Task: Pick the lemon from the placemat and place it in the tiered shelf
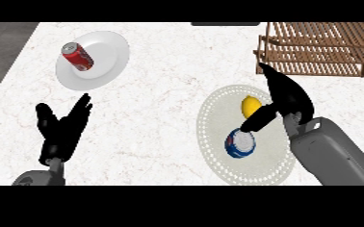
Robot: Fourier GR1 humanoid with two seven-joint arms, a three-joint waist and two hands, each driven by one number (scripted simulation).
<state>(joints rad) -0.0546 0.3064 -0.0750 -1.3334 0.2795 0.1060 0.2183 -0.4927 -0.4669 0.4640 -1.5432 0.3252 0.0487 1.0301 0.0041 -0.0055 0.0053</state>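
The lemon sits on the round placemat, toward its far side, just beyond a blue and white can standing near the mat's middle. My right hand hovers right beside the lemon, its fingers stretched straight toward the tiered shelf and the thumb reaching down between lemon and can; nothing is held yet. I judge the lemon light, rigid and smooth enough to roll, so I should close across its middle, thumb on the near side, fingers on the far side. The can stands close enough that my thumb may nudge it.

My left hand rests open near the lower left, fingers up. Further off on the tabletop, a white plate carries a red can.

I cannot tell whether my palm touches the lemon. The shelf is cut off at the upper right, but its tiers can be made out.
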